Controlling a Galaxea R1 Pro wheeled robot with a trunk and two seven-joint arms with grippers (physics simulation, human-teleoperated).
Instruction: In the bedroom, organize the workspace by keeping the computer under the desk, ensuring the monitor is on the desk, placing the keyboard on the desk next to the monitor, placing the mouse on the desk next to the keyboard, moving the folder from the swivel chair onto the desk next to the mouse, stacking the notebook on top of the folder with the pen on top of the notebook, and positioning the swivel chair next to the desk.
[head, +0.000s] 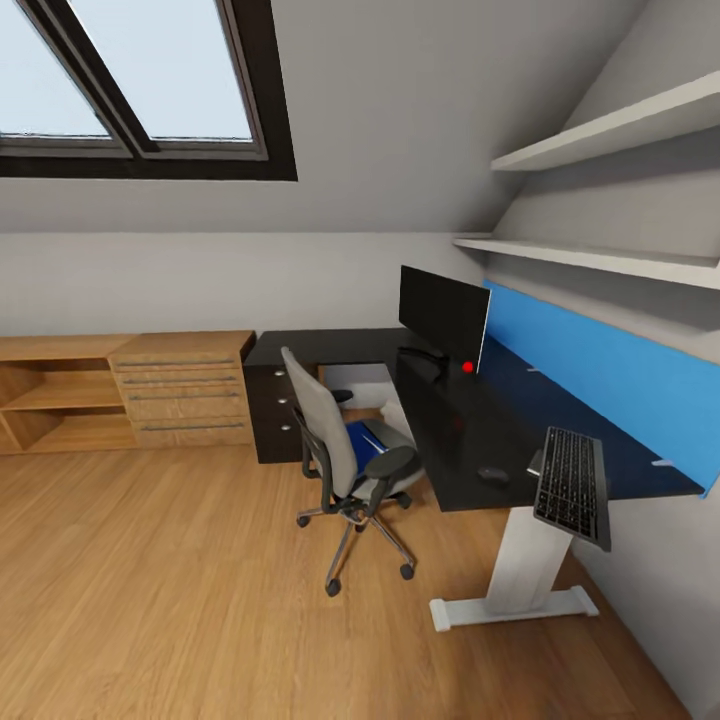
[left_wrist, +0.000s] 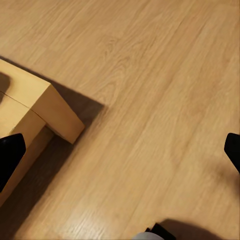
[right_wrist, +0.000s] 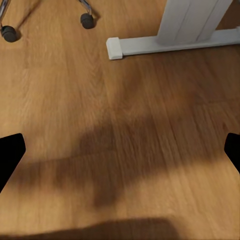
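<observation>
Wooden drawer chest (head: 180, 390) under skylight (head: 140, 80); wall shelves (head: 610, 130); blue panel (head: 600, 370).

Open floor to desk, chair in the way

Swivel chair (head: 352, 465) sits against desk (head: 470, 425) inner edge, blocking that side; wood floor (head: 150, 590) ahead is free; keyboard (head: 572, 485) overhangs the desk's near end.

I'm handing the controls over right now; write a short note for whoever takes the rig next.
Left pincer and right pincer: both open, empty, over the wooden floor.
Monitor, mouse and keyboard are on the desk; the keyboard sits far from the monitor, overhanging the near end.
Folder lies on the swivel chair, which stands at the desk.
Left: bring keyboard and mouse toward the monitor, folder onto the desk. I can't make out the notebook, pen or computer.
</observation>
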